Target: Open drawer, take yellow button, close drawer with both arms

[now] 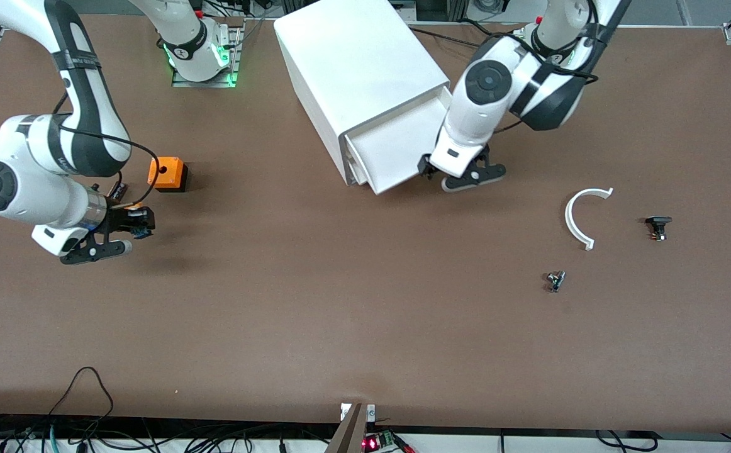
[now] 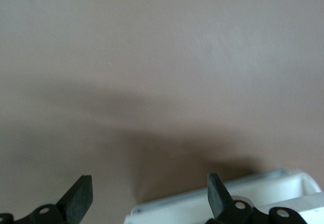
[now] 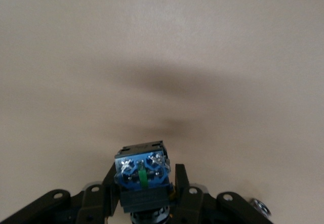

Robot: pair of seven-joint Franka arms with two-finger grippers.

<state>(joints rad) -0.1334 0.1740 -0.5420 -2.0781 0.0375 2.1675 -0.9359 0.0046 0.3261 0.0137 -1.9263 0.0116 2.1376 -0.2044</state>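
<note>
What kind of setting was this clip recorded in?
Most likely a robotics lab bench: two white arms bolted along a brown table, a white cabinet with its top drawer pulled out, and cables running along the table edge nearest the front camera.

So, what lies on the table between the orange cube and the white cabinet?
Nothing: in the front view the brown table is bare between the orange cube and the white cabinet.

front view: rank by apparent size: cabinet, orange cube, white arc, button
1. cabinet
2. white arc
3. orange cube
4. button, partly hidden in the right gripper, so its size is unsure; it still looks smallest.
</note>
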